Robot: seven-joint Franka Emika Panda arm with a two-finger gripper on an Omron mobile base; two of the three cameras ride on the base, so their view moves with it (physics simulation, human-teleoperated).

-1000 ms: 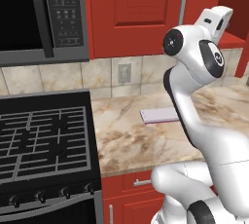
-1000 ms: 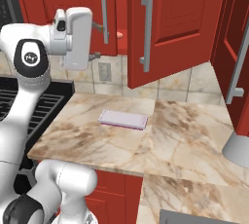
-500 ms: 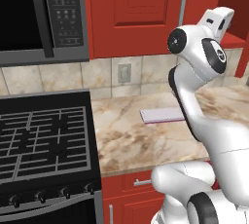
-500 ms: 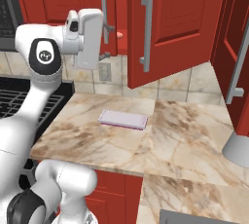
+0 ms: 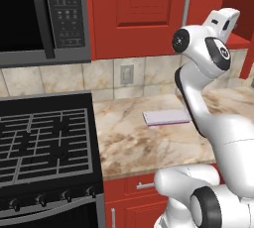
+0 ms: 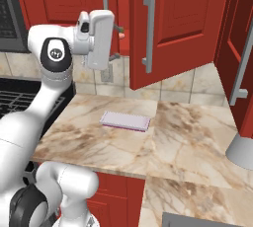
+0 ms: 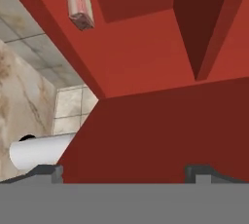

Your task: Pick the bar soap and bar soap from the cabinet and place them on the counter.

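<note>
A peach-pink bar soap lies at the edge of the red shelf of the open cabinet, at the upper left of the hand view. In the right base view a bit of pink bar soap peeks out just past my gripper, which is raised to the cabinet opening. My gripper is open, its fingertips wide apart with nothing between them. In the left base view the hand is up beside the open cabinet. The beige marbled counter lies below.
A flat lavender pad lies on the counter, also seen as the pad. A black stove and a microwave are at the left. An open red door hangs right of my hand. A grey object stands far right.
The hand has moved further toward the cabinet opening, to the right in the right base view. The jaws stay open. The base and the pad have not moved.
</note>
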